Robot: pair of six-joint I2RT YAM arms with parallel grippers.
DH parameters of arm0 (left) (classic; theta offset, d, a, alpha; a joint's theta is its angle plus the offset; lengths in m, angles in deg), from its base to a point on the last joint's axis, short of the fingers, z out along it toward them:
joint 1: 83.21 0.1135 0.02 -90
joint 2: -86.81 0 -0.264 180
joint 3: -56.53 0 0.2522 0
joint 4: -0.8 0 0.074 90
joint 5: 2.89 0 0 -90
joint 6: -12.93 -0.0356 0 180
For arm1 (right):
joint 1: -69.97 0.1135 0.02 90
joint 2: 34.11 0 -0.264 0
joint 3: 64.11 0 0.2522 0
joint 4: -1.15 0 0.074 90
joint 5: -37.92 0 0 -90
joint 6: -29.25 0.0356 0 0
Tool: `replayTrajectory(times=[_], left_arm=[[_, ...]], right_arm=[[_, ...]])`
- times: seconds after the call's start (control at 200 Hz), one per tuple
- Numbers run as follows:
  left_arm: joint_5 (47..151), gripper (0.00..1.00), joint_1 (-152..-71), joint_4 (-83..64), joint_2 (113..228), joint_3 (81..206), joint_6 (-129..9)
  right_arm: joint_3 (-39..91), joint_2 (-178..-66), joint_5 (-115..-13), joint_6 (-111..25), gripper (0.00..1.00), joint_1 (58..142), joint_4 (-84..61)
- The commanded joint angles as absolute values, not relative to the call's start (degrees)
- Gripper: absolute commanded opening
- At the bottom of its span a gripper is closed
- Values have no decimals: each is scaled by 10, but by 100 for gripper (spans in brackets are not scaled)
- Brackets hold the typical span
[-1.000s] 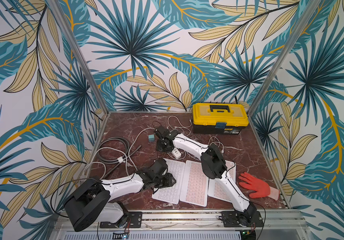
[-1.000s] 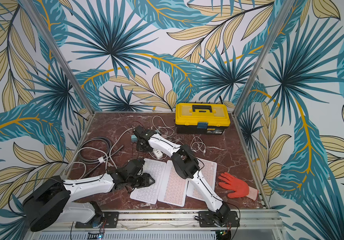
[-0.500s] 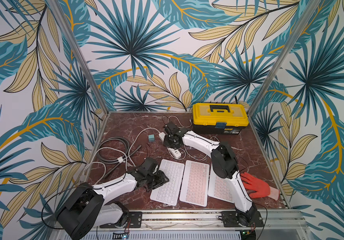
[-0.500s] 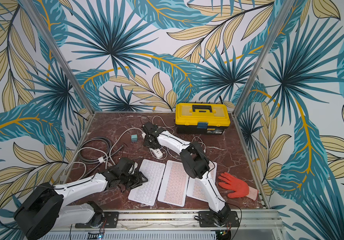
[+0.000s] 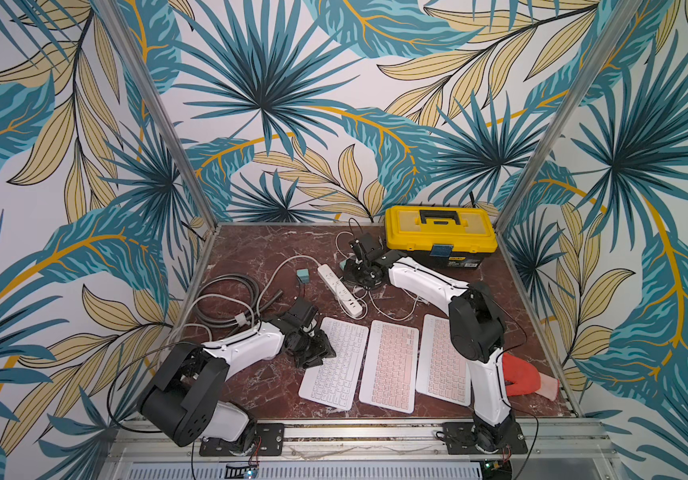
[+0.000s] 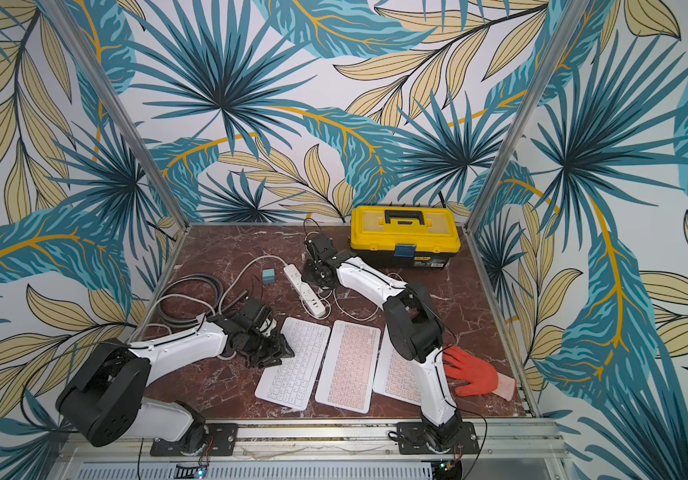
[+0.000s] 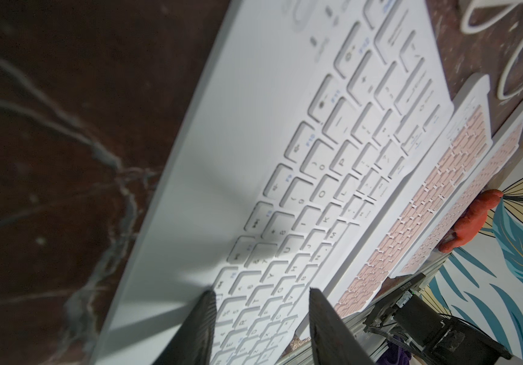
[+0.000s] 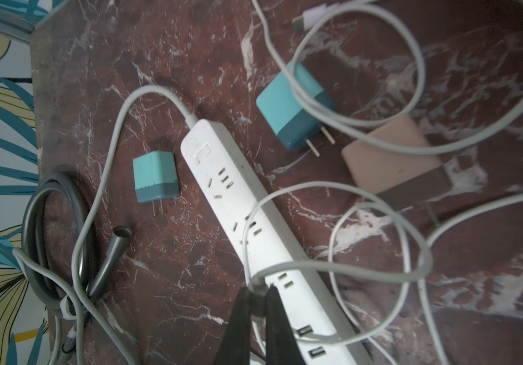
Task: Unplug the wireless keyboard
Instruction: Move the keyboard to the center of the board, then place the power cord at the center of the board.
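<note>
Overall, three keyboards lie flat and side by side on the marble table (image 5: 250,257), toward its near edge. The white keyboard (image 5: 334,361) is the leftmost, with two pink keyboards (image 5: 390,365) to its right. The left gripper (image 7: 260,294) sits low over the left side of the white keyboard. Its fingers (image 7: 200,316) are spread, and rows of keys show in the gap between them. Whether they touch the keys cannot be told. The right gripper (image 8: 259,292) is farther back on the table, over the white power strip (image 8: 238,196) and well apart from all three keyboards. Its fingers are pressed together, pinching the plug end of a white cable (image 8: 255,279). That cable loops loosely across the strip and the table beside it. Two teal chargers (image 8: 156,175) and one pink charger (image 8: 389,158) lie loose near the strip, prongs exposed. In both top views, a coiled grey hose (image 5: 226,299) lies at the left side of the table. A yellow toolbox (image 5: 437,235) stands at the back right. An orange glove (image 6: 475,374) lies at the near right, just beside the outer pink keyboard.
</note>
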State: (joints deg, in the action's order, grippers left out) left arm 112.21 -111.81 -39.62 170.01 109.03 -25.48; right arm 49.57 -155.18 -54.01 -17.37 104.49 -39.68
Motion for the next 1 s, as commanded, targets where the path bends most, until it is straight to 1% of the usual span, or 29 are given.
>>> replayTrajectory(times=[0.0,0.16,0.265,0.32,0.406,0.456,0.611,0.811,0.936,0.996], left_arm=[[979,52,-1081,-457,1729,1083,-304],[964,53,-1043,-457,1704,1122,-324],[974,54,-1009,-457,1696,1147,-350],[981,54,-998,-457,1693,1160,-356],[985,54,-994,-456,1684,1180,-358],[986,54,-993,-455,1681,1193,-360],[989,54,-989,-456,1678,1234,-373],[989,56,-958,-456,1686,1263,-409],[968,59,-950,-455,1692,1288,-434],[959,61,-946,-456,1696,1300,-446]], right_arm=[[478,-1526,-522,-204,8,1034,-402],[457,-1521,-515,-227,13,1034,-419],[454,-1528,-522,-233,22,1031,-441],[445,-1522,-528,-232,25,1028,-438],[424,-1504,-537,-224,28,1023,-419],[415,-1495,-542,-218,33,1021,-412],[401,-1479,-564,-207,42,1012,-411],[361,-1436,-582,-201,43,998,-388],[338,-1405,-596,-200,49,984,-378],[328,-1387,-601,-204,49,976,-377]])
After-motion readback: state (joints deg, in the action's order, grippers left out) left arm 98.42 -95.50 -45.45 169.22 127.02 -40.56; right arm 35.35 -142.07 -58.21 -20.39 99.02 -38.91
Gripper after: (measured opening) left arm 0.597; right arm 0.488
